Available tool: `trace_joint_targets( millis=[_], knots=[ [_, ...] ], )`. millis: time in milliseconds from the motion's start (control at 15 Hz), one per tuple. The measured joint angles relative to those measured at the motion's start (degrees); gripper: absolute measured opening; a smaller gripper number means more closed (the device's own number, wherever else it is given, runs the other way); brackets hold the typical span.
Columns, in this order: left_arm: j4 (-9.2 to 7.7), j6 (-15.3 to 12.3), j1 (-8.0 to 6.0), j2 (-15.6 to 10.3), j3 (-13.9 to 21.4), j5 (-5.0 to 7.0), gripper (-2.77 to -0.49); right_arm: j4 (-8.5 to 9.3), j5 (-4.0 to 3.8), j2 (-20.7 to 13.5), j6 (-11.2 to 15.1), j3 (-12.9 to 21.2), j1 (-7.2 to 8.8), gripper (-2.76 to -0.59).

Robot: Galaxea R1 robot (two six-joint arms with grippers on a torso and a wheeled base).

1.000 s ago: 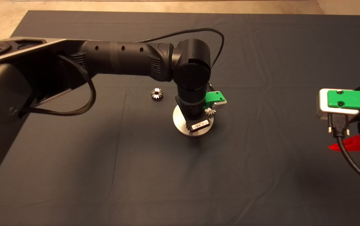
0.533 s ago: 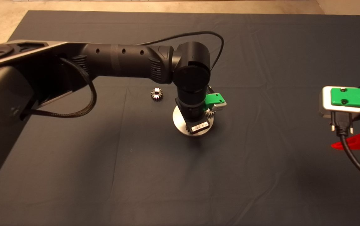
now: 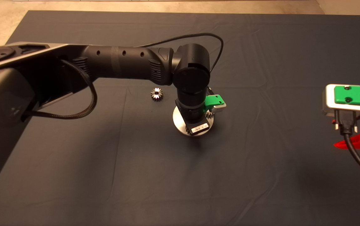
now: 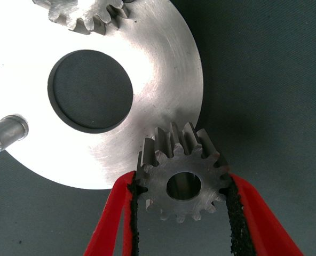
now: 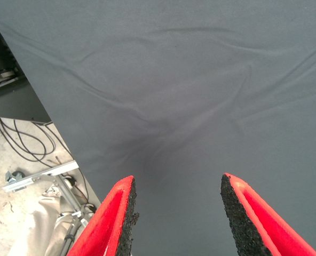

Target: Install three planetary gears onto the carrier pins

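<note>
My left gripper (image 4: 182,185) is shut on a planetary gear (image 4: 174,152), its pads (image 4: 234,205) pressing the teeth on both sides. The gear hangs level over the rim of the silver carrier disc (image 4: 163,90); I cannot tell whether it sits on a pin. One bare carrier pin (image 4: 7,132) stands on the disc's far side, and a second gear (image 4: 80,18) rests on the disc beyond the central hole. In the head view the left wrist covers most of the disc (image 3: 177,121). A third gear (image 3: 156,94) lies loose on the mat beside the disc. My right gripper (image 5: 176,200) is open and holds nothing.
The dark mat (image 3: 261,62) covers the table. The right arm (image 3: 354,100) waits at the mat's right edge, its cable (image 3: 356,160) trailing off the side. In the right wrist view, floor with cables (image 5: 24,144) shows past the mat's edge.
The left arm has sunk a little toward the disc with the gear still held. The right gripper has hardly moved.
</note>
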Motion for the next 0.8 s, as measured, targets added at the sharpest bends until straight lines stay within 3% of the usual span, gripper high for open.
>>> trace_joint_targets(
  millis=[400, 800],
  knots=[
    [1.62, 0.0, 0.17, 0.0, 0.0, 0.02, -2.43, 0.42, -0.02, 0.0, 0.0, 0.0, 0.35, -2.20],
    [1.76, 0.0, 0.15, 0.0, -0.4, -0.02, -2.43, 0.62, 0.00, -0.3, -0.1, 0.0, 0.66, -2.20]
  ],
)
